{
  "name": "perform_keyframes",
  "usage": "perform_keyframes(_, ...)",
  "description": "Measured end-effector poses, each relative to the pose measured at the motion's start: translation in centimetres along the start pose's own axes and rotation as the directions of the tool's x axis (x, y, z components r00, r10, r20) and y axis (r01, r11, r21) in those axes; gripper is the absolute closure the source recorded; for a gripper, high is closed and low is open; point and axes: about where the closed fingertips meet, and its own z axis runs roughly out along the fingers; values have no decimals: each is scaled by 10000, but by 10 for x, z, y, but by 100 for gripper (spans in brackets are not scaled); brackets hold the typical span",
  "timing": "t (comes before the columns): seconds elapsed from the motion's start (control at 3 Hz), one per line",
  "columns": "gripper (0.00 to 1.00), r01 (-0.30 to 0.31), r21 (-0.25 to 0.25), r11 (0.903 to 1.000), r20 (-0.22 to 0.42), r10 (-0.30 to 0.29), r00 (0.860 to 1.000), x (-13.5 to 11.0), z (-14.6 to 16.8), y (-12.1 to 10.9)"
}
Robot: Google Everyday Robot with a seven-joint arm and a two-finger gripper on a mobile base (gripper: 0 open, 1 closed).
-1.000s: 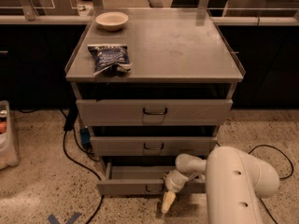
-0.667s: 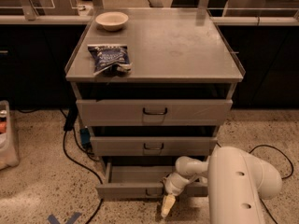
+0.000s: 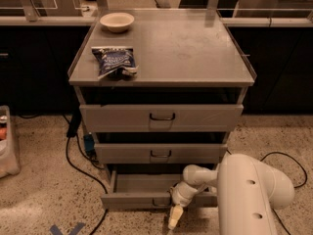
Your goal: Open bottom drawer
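Note:
The bottom drawer (image 3: 132, 200) is the lowest and slimmest of three grey drawers in a metal cabinet. It is pulled out, and its shallow grey tray (image 3: 142, 182) shows. Its small dark handle (image 3: 160, 203) sits at the centre of the front, right next to my gripper. My gripper (image 3: 175, 217) hangs in front of the drawer front, just right of the handle, with its pale yellow tip pointing down toward the floor. The white arm (image 3: 249, 195) fills the lower right and hides the drawer's right end.
The mid drawer (image 3: 160, 153) and the top drawer (image 3: 161, 117) are shut above it. A blue snack bag (image 3: 113, 61) and a white bowl (image 3: 117, 21) lie on the cabinet top. Black cables (image 3: 78, 165) run over the floor at the left. A pale bin (image 3: 7, 146) stands at the far left.
The bottom drawer has come out a little further toward me. The gripper has moved slightly forward with it.

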Motion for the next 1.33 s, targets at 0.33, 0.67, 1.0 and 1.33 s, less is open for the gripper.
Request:
perform_keyframes(0.33, 0, 0, 0, 10000, 0, 0, 10000, -1, -2, 0)
perform_keyframes(0.67, 0, -183, -290, 9994, -55, 182, 9998, 5, 0, 23)
perform_keyframes(1.0, 0, -183, -290, 9994, -55, 182, 9998, 5, 0, 23)
perform_keyframes(1.33, 0, -364, -688, 9970, -88, 359, 9993, 12, 13, 46)
